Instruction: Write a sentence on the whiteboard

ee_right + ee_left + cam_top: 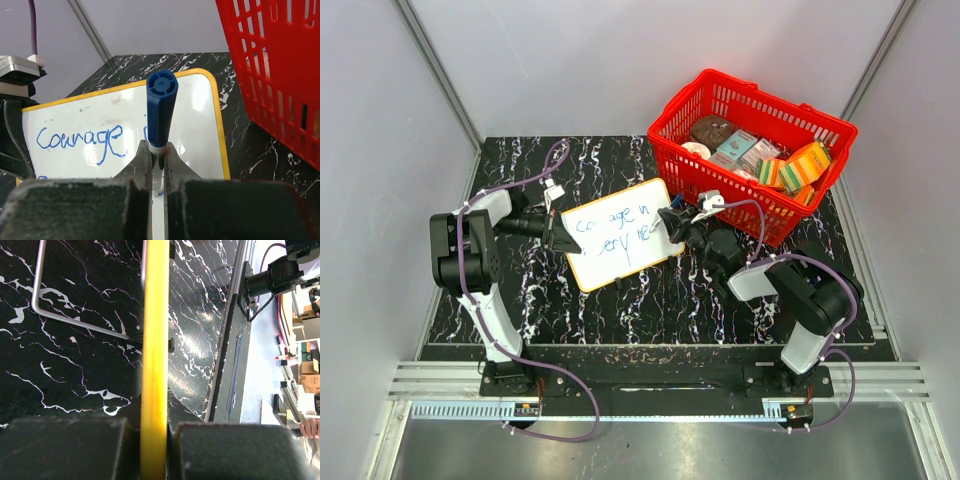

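The whiteboard [618,234], white with a yellow rim, stands tilted on a wire stand in the middle of the black marbled table. Blue words in two lines [610,228] read "Courage in" and below it "every", with more at the pen tip. My left gripper [558,236] is shut on the board's left rim, which shows as a yellow strip [154,365] between the jaws. My right gripper [672,222] is shut on a blue marker [161,112] whose tip rests on the board [100,125] at the end of the second line.
A red basket [752,150] full of boxes and packets stands at the back right, close to the board's right edge and my right arm. The board's wire stand [60,315] rests on the table behind it.
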Available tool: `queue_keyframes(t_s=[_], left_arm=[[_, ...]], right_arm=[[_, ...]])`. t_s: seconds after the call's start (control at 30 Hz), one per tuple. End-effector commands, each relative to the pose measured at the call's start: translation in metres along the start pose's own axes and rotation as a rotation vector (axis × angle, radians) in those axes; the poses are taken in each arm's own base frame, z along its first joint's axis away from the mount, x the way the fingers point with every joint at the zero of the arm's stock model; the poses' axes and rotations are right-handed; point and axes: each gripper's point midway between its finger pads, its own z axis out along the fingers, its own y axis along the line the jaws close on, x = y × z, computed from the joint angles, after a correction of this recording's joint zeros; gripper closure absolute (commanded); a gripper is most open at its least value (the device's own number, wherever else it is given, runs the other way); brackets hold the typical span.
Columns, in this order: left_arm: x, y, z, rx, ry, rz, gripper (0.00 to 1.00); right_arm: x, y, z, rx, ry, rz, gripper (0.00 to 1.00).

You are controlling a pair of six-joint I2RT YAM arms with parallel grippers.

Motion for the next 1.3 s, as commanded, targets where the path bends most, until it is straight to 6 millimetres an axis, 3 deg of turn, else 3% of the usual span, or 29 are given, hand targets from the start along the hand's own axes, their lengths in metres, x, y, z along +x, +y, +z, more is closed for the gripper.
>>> queue_keyframes(t_s=[0.0, 0.2, 0.6, 0.87, 1.27], left_arm=[[0.029, 0.024, -0.006, -0.113, 0.171, 0.081, 1.0], [0.03, 0.023, -0.006, -0.111, 0.17, 0.083, 1.0], [0.035, 0.023, -0.004, -0.102, 0.173, 0.076, 1.0], [0.034, 0.023, -0.004, -0.103, 0.172, 0.077, 1.0], [0.035, 0.025, -0.003, -0.104, 0.172, 0.072, 1.0]], right_arm=[[0.003, 0.0, -0.005, 0.003, -0.002, 0.026, 1.0], [-0.009, -0.009, -0.004, 0.051, -0.051, -0.002, 1.0], [-0.044, -0.008, 0.016, 0.077, -0.153, -0.075, 1.0], [-0.027, -0.01, 0.011, 0.071, -0.099, -0.059, 1.0], [0.009, -0.019, -0.014, 0.083, 0.007, -0.016, 1.0]])
